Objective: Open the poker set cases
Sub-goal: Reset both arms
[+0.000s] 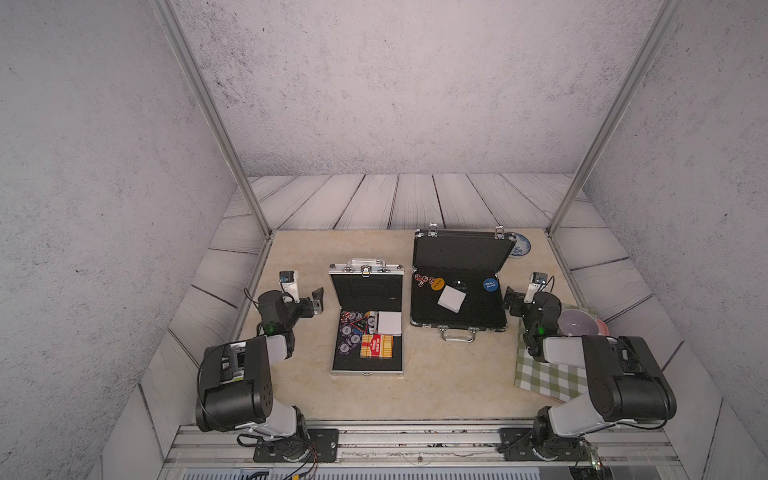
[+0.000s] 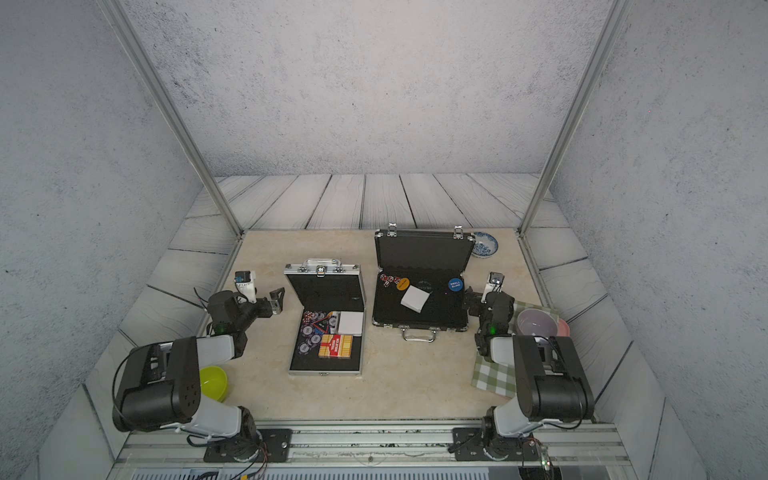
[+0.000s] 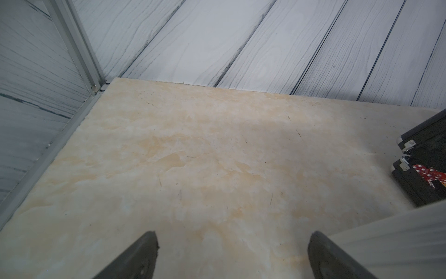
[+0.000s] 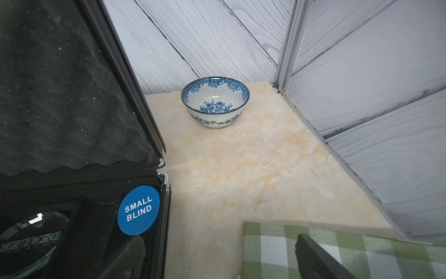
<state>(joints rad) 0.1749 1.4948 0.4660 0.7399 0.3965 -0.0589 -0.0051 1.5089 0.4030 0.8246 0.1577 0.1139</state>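
Grey speckled walls (image 1: 395,83), pale plank panels (image 1: 374,199), beige marbled tabletop (image 1: 436,386).

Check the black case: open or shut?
Open: the black case has its lid raised at the back, exposing the white box and blue button inside.

The worktop (image 1: 436,386) is a beige marbled slab. The silver poker case (image 1: 365,291) lies on it left of centre, lid raised. The larger black poker case (image 1: 457,253) lies farther back and to the right, also open. A blue-and-white bowl (image 4: 214,101) stands by the far right corner, just behind the black case. A green checked cloth (image 1: 540,378) lies along the right side. A lime-green bowl (image 2: 212,382) sits near the left front edge.
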